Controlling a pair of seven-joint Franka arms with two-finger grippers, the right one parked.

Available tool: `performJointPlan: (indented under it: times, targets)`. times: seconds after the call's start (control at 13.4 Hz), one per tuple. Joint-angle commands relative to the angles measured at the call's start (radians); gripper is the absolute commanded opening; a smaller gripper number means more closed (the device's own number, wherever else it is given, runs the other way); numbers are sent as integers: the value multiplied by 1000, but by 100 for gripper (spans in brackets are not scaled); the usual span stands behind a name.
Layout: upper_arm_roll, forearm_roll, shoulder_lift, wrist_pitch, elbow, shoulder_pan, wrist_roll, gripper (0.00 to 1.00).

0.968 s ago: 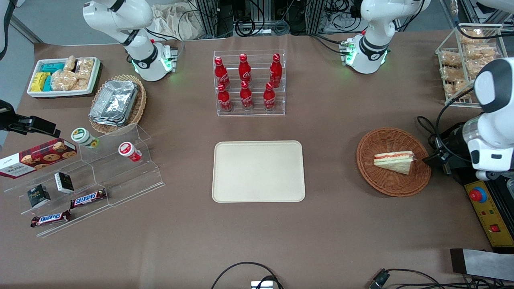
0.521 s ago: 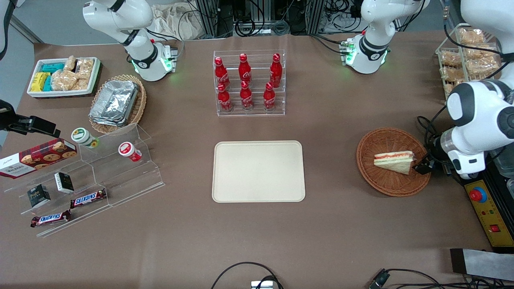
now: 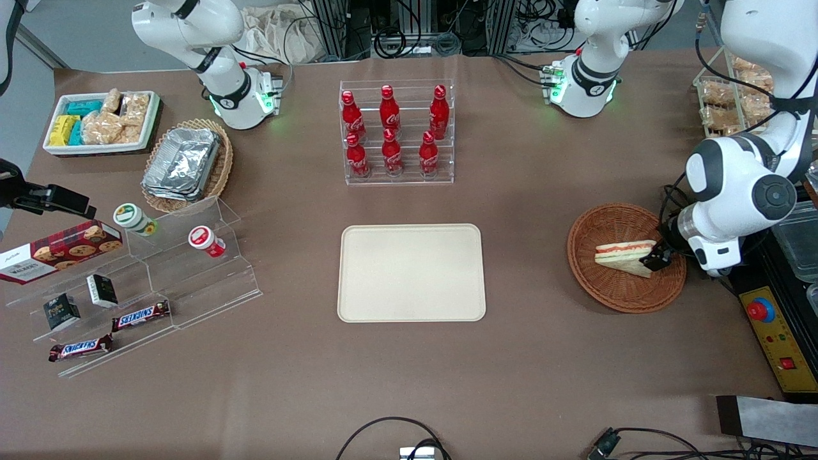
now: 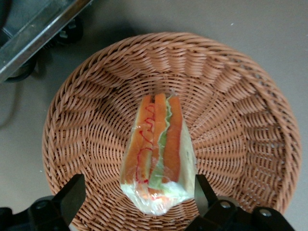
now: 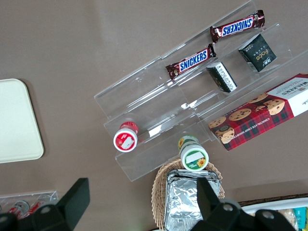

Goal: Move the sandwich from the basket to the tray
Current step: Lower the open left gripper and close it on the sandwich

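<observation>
The sandwich [image 3: 625, 256], a plastic-wrapped wedge of white bread with orange and green layers, lies in the round reddish-brown wicker basket [image 3: 607, 287] toward the working arm's end of the table. It also shows in the left wrist view [image 4: 159, 159], lying in the basket [image 4: 240, 96]. My left gripper [image 3: 655, 257] is open at the sandwich's wide end, low over the basket. In the wrist view the gripper [image 4: 137, 197] has one finger on each side of the sandwich's end, with a gap to the left one only. The cream tray [image 3: 411, 273] lies mid-table with nothing on it.
A clear rack of red bottles [image 3: 396, 131] stands farther from the camera than the tray. A control box with a red button [image 3: 776, 332] sits beside the basket at the table's edge. A wire rack of snack bags [image 3: 728, 105] stands farther back near the working arm.
The left arm has swung in over the basket. Its gripper has moved from beside the basket's rim to the sandwich's wide end. The sandwich has not moved.
</observation>
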Motion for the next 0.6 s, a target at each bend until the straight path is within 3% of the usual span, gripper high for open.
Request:
performJointPlan:
  times: [0.0,0.15,0.22,0.3,0.52]
  targets:
    - [1,15,21,43,-17,7,-28,100]
    - [1,15,39,57,-11,7,-28,100]
    - [1,18,54,60,-3,5,-28,92]
    - [1,22,67,70,1,5,-28,76]
    - [1,23,70,90,8,5,-25,13]
